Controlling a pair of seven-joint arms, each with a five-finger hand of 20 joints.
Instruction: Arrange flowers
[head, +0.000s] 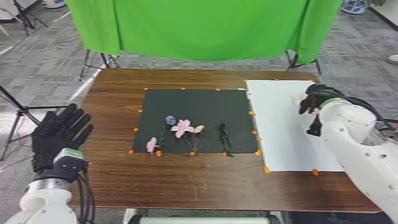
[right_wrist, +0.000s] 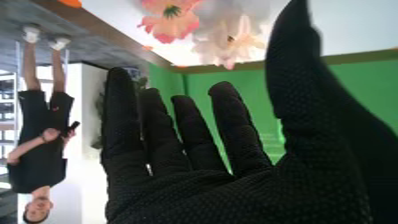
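Beyond the table's (head: 178, 187) left edge the left hand (head: 55, 142) rests spread, clear of the flowers (head: 181, 128) laid out for picking on the black mat (head: 194, 102), while the right hand (head: 320, 96), fingers straight and parted, is over the white sheet (head: 286, 145), presumably to arrange the blooms (right_wrist: 233, 41) there.

There are six flowers (head: 181, 128), one sprig (head: 224, 137), two sheets (head: 195, 102).
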